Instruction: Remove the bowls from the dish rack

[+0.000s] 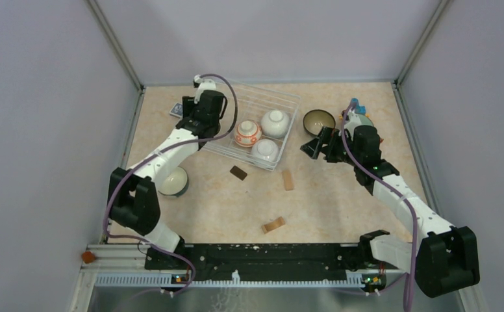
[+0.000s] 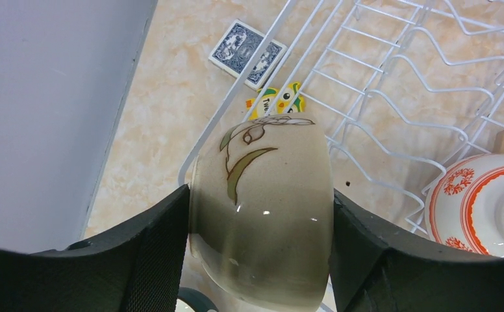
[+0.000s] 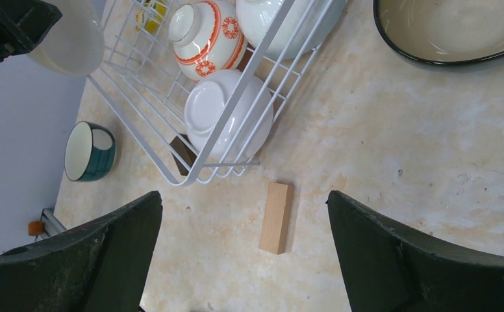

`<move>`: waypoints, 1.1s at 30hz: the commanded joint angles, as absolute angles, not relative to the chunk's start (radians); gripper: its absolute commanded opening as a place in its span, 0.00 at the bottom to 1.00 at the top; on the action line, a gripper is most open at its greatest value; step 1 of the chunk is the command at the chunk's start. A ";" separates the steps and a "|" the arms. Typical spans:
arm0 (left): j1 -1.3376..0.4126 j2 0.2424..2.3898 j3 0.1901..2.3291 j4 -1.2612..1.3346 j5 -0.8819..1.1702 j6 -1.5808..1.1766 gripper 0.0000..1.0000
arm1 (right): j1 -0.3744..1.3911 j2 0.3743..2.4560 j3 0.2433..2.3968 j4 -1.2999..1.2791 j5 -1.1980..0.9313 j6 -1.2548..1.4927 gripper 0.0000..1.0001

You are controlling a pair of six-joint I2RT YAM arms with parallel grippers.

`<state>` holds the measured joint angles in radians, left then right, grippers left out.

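Note:
My left gripper (image 2: 260, 244) is shut on a beige bowl (image 2: 262, 188) painted with a leaf, and both fingers press its sides over the left end of the white wire dish rack (image 2: 392, 58). An orange-patterned bowl (image 1: 247, 133) and two white bowls (image 1: 275, 123) (image 1: 265, 150) lie upside down in the dish rack (image 1: 270, 92). On the table, a teal bowl (image 1: 173, 182) sits left of the rack and a dark-rimmed bowl (image 1: 319, 121) right of it. My right gripper (image 3: 244, 247) hangs open over the table, with nothing between its fingers.
A light wooden block (image 3: 277, 217) lies under the right gripper, near the rack's corner. Another wooden block (image 1: 273, 225) and a dark brown piece (image 1: 238, 172) lie nearer the arms. A blue card pack (image 2: 248, 53) lies beyond the rack's left end.

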<state>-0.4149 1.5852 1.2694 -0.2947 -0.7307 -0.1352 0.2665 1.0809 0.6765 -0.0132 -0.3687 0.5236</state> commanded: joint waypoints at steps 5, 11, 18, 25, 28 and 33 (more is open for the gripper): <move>-0.420 1.484 1.267 -0.199 -0.729 -0.139 0.65 | 0.276 1.063 0.709 0.032 -0.380 0.513 0.96; -0.419 1.455 1.259 -0.192 -0.705 -0.146 0.64 | 0.276 1.056 0.707 0.029 -0.377 0.510 0.96; -0.402 1.492 1.248 -0.209 -0.660 -0.200 0.66 | 0.277 1.051 0.707 0.025 -0.379 0.511 0.96; -0.348 1.498 1.241 -0.235 -0.603 -0.267 0.81 | 0.276 1.050 0.706 0.027 -0.377 0.509 0.96; -0.342 1.507 1.239 -0.233 -0.578 -0.255 0.81 | 0.276 1.051 0.706 0.026 -0.376 0.510 0.96; -0.342 1.571 1.276 -0.269 -0.497 -0.154 0.77 | 0.276 1.053 0.706 0.031 -0.380 0.511 0.96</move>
